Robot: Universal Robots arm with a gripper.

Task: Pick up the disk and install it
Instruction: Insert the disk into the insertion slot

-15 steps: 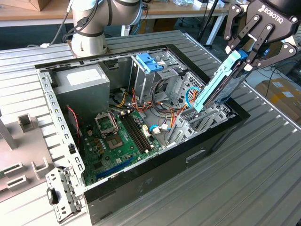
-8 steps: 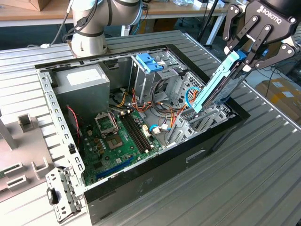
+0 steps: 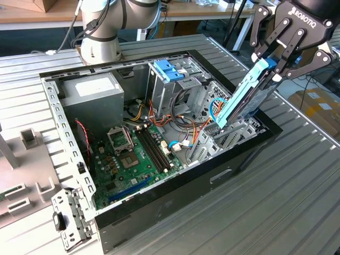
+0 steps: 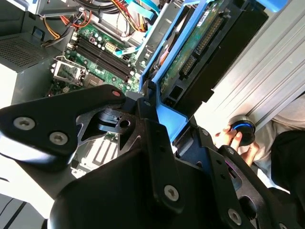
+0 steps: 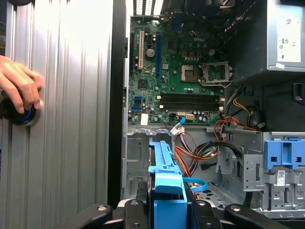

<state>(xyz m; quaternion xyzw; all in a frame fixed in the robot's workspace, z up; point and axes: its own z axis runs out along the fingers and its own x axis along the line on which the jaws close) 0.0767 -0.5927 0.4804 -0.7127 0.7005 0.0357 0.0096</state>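
Gripper [image 3: 276,68] clenched on the upper end of the disk [image 3: 245,98], disk steeply tilted, its lower end inside the open computer case [image 3: 212,178] at the exterior view's right, a hand [image 5: 19,88] on a round knob [image 5: 21,117] beside the case

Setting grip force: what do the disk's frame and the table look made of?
The disk: frame light blue, smooth, matte, probably moulded plastic. The table: pale grey, ribbed grooves, dull sheen, likely extruded aluminium.
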